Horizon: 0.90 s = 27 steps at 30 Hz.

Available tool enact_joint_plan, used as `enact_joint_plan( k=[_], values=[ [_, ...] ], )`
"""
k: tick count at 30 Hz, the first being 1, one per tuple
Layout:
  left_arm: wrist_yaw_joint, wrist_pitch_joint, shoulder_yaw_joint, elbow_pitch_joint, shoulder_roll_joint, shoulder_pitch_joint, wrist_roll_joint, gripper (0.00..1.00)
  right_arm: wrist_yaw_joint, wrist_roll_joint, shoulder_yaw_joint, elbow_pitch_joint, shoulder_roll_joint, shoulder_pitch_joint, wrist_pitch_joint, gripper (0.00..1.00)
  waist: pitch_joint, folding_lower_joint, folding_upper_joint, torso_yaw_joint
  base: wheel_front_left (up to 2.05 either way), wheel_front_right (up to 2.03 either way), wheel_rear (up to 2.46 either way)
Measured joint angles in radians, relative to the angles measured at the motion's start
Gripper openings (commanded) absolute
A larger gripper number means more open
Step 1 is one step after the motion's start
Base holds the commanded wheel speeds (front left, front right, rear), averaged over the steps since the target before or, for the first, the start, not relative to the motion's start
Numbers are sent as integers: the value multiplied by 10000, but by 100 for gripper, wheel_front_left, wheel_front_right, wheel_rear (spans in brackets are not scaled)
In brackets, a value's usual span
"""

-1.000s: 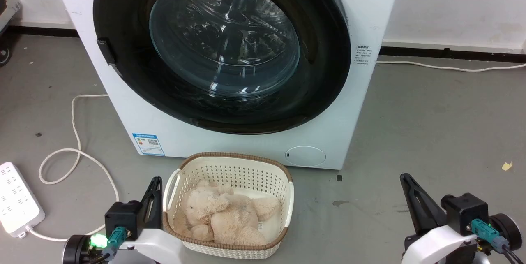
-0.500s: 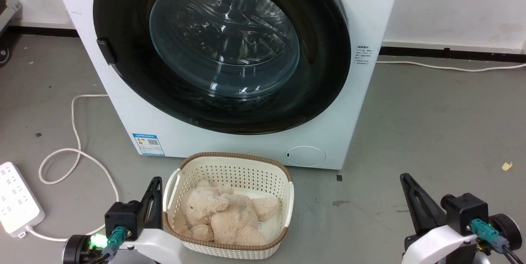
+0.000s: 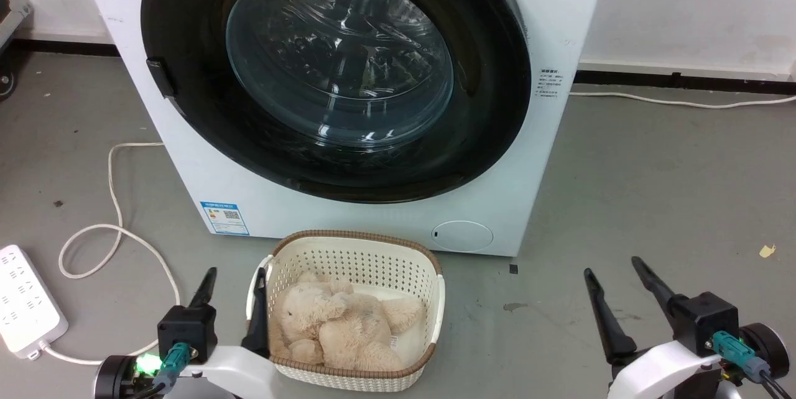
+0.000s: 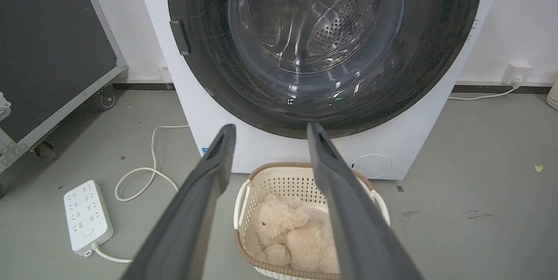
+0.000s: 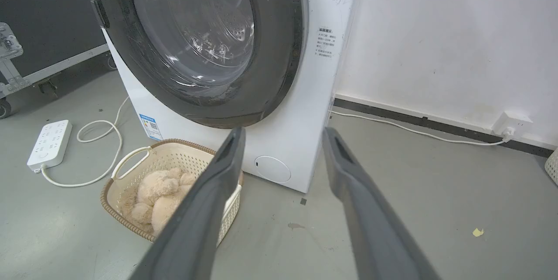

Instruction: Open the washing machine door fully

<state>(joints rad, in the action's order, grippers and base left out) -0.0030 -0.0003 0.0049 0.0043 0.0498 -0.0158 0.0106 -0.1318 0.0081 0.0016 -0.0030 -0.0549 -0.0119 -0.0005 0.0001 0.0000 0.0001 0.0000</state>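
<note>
Whereas both pairs of fingers were pressed together half a second ago, the left gripper (image 3: 237, 271) and the right gripper (image 3: 611, 265) now stand spread apart, each released and grasping nothing, low at the two near corners of the head view. Everything else lies as it did. The washing machine door (image 3: 339, 57) is shut flush against the front of the washing machine (image 3: 373, 219), straight ahead of the robot and well apart from both grippers. Its dark handle tab (image 3: 160, 76) sits on the door's left edge, and the perforated drum (image 4: 340, 31) shows through the glass. A cream laundry basket (image 3: 360, 236) with a brown rim stands on the floor just in front of the machine, and a beige plush bear (image 3: 342, 324) lies in it. The left gripper's inner finger crosses the basket's left handle in the head view; whether they touch cannot be told. A blue label (image 3: 225, 217) and a small round flap (image 3: 462, 235) mark the machine's lower front. The grey floor (image 3: 653, 200) carries a white power strip (image 3: 25, 309) with a looping white cable (image 3: 112, 200) to the left and a yellow scrap (image 3: 767, 251) to the right. Behind stands a white wall (image 3: 684, 1) with a socket (image 5: 514, 123), and a black wheeled case (image 4: 52, 44) stands at the left.
</note>
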Motion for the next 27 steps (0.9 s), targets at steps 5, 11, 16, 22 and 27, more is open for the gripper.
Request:
enact_joint_plan(
  k=[5, 11, 16, 22, 27],
  values=[
    [4, -19, -21, 4, 0, -1, 0, 100, 0, 19, 6, 2, 0, 0, -29, 100, 9, 0, 0, -4, 0, 0, 0],
    [17, -163, -81, 8, 2, -2, 0, 100, 0, 94, -19, 4, 0, -1, -134, 100, 59, 0, 0, 7, 0, 0, 0],
    [96, -278, -165, 2, 0, -2, 0, 100, 0, 94, -13, -25, 0, -1, -257, 100, 148, 0, 0, 35, 0, 0, 0],
    [134, -378, -232, -19, 0, -1, 0, 100, 0, 75, 12, -79, 0, 0, -401, 100, 344, 1, 0, 85, 0, 0, 0],
    [190, -476, -253, -67, 2, 5, 13, 100, 0, 77, 10, -77, 0, 7, -474, 100, 541, 1, 0, 149, 0, 0, 0]
  ],
)
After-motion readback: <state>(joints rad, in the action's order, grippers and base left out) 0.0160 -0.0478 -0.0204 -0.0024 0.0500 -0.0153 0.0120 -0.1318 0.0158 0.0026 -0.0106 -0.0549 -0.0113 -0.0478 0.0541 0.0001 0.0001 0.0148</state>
